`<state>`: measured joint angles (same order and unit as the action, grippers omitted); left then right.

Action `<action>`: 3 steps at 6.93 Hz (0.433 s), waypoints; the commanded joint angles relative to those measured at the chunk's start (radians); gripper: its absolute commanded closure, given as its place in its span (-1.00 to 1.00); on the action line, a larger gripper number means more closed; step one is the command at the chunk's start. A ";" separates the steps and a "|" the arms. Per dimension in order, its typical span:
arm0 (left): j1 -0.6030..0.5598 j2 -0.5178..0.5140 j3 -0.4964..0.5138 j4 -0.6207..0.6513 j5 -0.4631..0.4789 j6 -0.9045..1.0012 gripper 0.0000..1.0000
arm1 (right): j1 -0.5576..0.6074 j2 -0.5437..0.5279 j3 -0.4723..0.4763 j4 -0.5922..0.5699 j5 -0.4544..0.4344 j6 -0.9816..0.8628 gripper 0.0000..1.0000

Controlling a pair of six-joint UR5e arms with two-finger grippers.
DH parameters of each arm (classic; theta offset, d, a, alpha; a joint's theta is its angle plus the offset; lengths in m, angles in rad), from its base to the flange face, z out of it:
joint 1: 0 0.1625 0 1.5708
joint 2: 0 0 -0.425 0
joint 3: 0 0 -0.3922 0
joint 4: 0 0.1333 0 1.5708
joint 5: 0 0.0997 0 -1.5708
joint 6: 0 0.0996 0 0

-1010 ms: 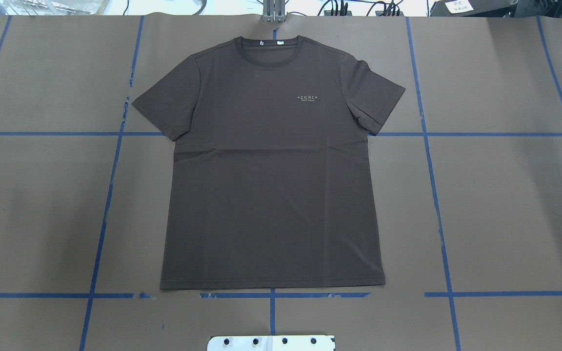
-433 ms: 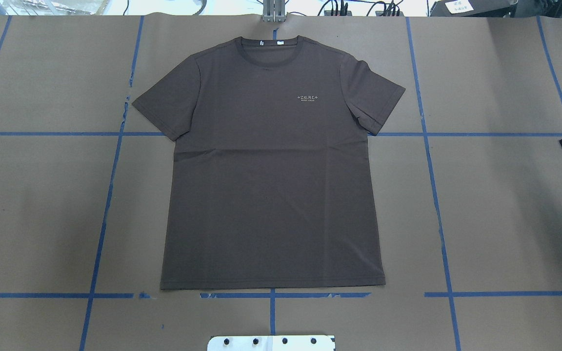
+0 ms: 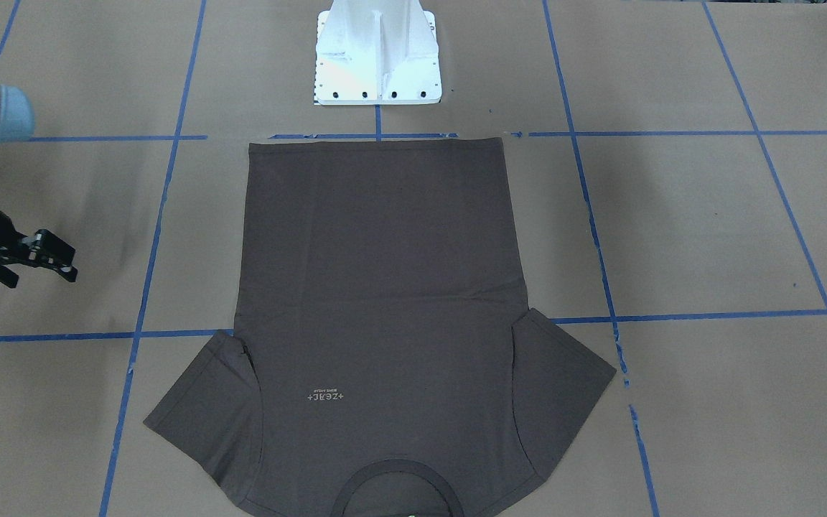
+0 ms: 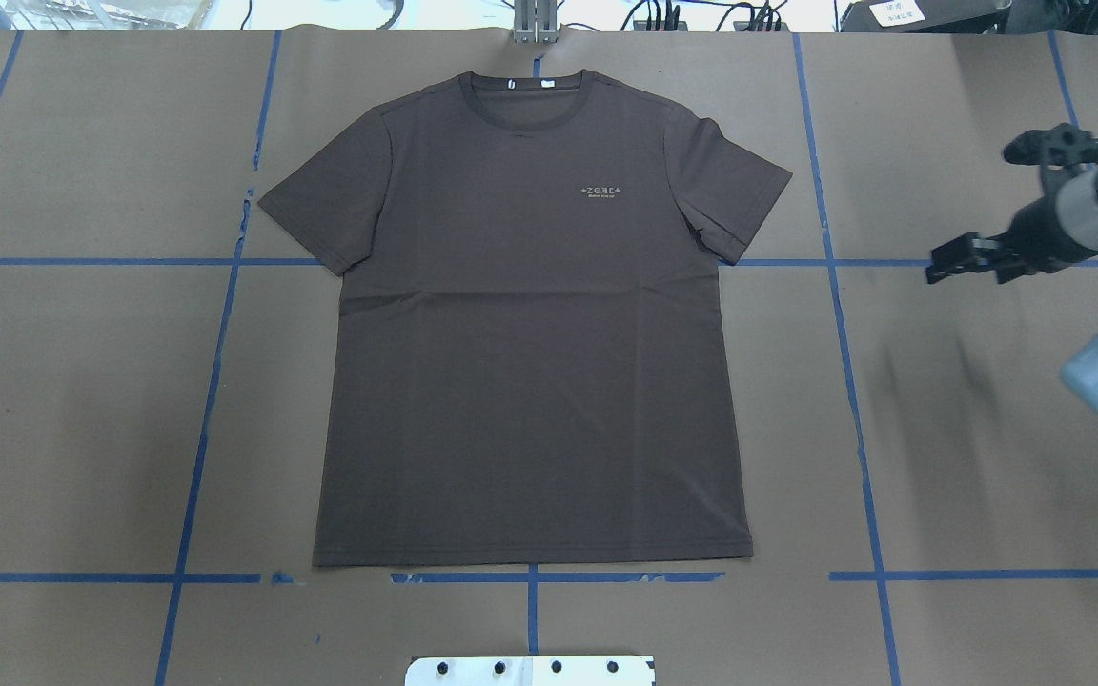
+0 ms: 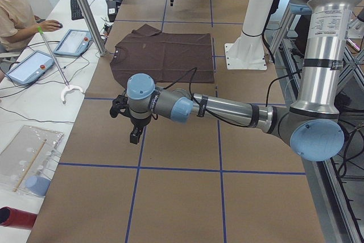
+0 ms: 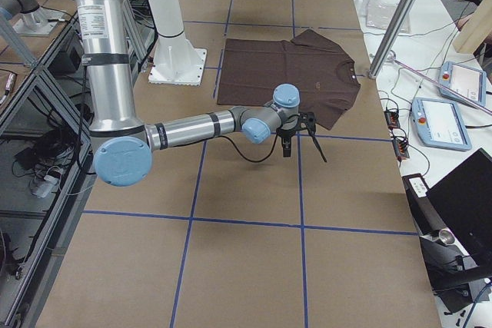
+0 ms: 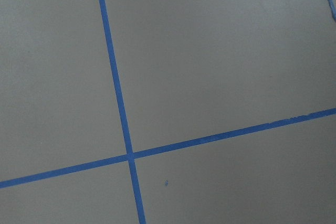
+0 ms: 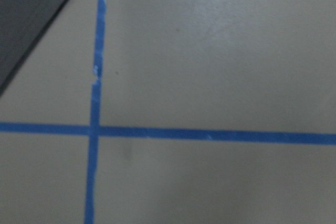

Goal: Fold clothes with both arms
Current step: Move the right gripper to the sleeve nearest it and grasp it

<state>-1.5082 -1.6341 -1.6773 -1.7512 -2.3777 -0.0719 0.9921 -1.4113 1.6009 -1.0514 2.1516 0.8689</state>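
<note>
Nearest the robot stands the white base pedestal (image 4: 530, 670), bolted to the brown paper-covered table (image 4: 82, 429), which is marked into squares by blue tape lines (image 4: 987, 575). Just beyond the near tape line lies the hem of the dark brown T-shirt (image 4: 530, 381). The shirt is spread flat and front up in the middle of the table, both short sleeves out to the sides and a faint crease across the chest.

Level with the sleeves and to the right, the right tool (image 4: 954, 259) hangs over a tape line, well apart from the right sleeve. Its two fingers stand parted and hold nothing. The right wrist camera looks down on a tape crossing, with a corner of the sleeve at its upper left edge.

To the left of the shirt, the left arm (image 5: 227, 109) reaches out high over the table. The left tool (image 5: 135, 136) points down beside a tape line, apart from the cloth. Whether its fingers are parted or closed I cannot tell. Its wrist camera shows only table and tape.

Farther on are the small pale chest logo (image 4: 606, 191), then the ribbed collar (image 4: 520, 119) with white neck tags (image 4: 549, 84), close to the table's far edge.
</note>
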 commanded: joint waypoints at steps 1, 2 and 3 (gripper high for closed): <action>0.000 0.000 -0.002 -0.001 0.002 0.003 -1.00 | -0.050 0.267 -0.243 0.075 -0.132 0.105 -0.99; 0.000 0.000 -0.002 -0.008 0.002 0.001 -1.00 | -0.067 0.375 -0.401 0.161 -0.219 0.136 -0.95; 0.000 0.000 -0.004 -0.028 0.000 -0.002 -1.00 | -0.067 0.414 -0.474 0.239 -0.267 0.159 -0.85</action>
<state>-1.5079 -1.6337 -1.6799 -1.7618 -2.3766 -0.0709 0.9327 -1.0806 1.2507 -0.9041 1.9587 0.9967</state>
